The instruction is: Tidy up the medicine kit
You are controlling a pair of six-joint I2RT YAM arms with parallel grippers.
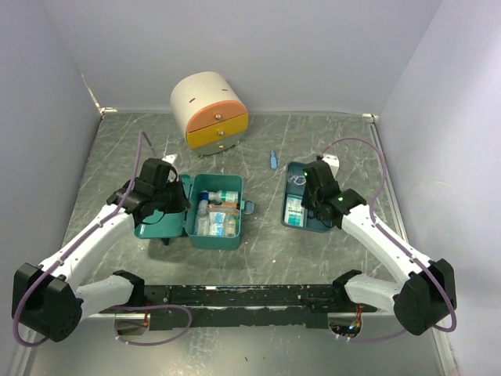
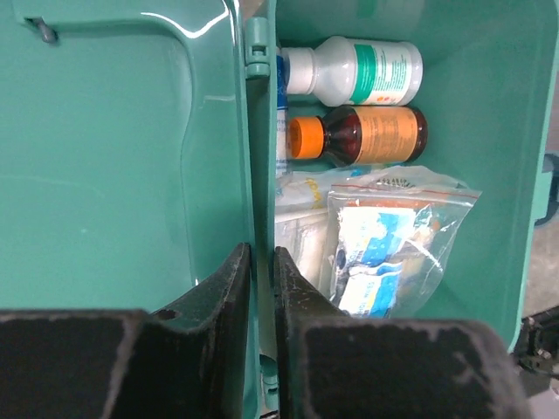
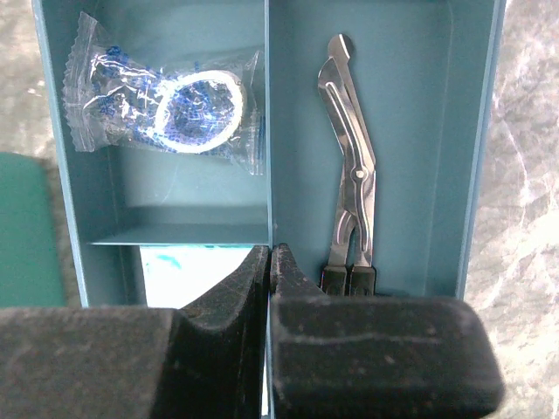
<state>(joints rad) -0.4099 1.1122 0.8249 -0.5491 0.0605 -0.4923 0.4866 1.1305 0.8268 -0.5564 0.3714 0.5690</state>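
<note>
Table: dark marbled top, pale walls on the left, right and far sides.
Medicine kit: teal box, left of table centre, open. Its lid lies flat to the left of the box.
Kit contents: white bottle w/ green label. Beside it lies a brown bottle w/ orange cap. Both lie on their sides. A clear zip bag holds blue-and-white packets.
Left gripper: sits at the hinge side of the kit, between lid and box. Jaws clamped on the kit's hinge-side wall, one finger on the lid side and the other inside the box.
Divided tray: flat blue tray, right of the kit and apart from it.
Tray contents: far-left compartment holds a bagged blue-and-white roll. The right compartment holds metal shears w/ dark handles toward the gripper. A white-and-teal item is partly visible in the near-left compartment.
Right gripper: over the tray, in line w/ its centre divider. Jaws together. Contact w/ the divider can't be told.
Cabinet: cream, rounded, w/ orange and yellow drawers. It stands at the far edge, beyond the kit.
Small blue item: lies on the table between cabinet and tray, too small to identify.
</note>
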